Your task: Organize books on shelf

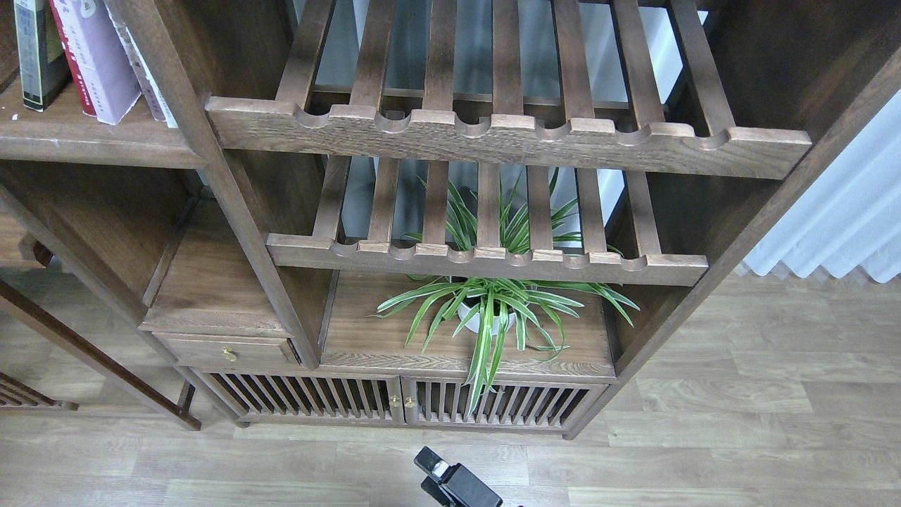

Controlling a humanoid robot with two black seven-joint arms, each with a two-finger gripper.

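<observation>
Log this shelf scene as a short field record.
books: grey and black paperback, red paperback, pale lavender-white paperback, thin white-spined book, standing together
shelf: flat dark brown wooden shelf, top left
racks: two slatted wooden racks, nothing on them
plant: green striped-leaf plant in white pot, on board beneath racks
claw: black part at bottom edge; side and state unclear

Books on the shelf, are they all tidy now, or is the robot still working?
Mostly done, it seems. The grey and black book, red book and lavender-white book stand together on the shelf, leaning slightly. Nothing is in hand: only a black arm part shows, holding no book. Perhaps straightening remains.
</observation>
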